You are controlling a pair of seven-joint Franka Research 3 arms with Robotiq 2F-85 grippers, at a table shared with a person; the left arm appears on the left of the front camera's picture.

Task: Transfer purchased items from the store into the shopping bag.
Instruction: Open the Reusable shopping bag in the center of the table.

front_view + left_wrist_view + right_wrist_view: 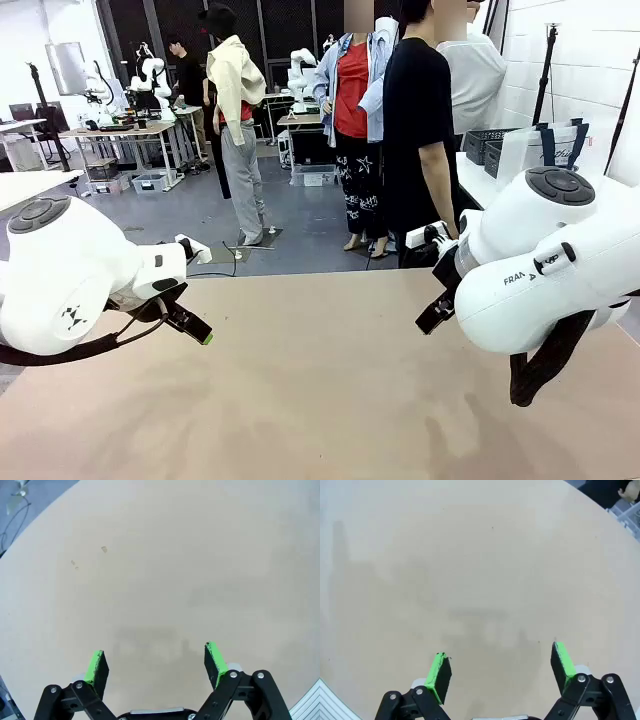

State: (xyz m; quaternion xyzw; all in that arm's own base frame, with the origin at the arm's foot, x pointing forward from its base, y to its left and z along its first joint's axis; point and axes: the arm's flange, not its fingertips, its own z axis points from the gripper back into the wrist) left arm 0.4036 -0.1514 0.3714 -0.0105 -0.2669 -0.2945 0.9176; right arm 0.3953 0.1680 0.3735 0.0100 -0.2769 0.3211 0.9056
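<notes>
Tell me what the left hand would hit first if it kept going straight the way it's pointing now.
Probably the bare beige table. The left wrist view shows the open left hand aimed at it, with nothing in between; how far off is unclear.

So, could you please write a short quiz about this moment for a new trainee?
1. True or false: a yellow package lies on the tan table.
2. Where is the shopping bag? A) on that table B) at the far right, beside the dark grey basket C) in a gripper
3. Fill in: the left gripper and the right gripper are both ____.
Key: 1 false; 2 B; 3 open.
</notes>
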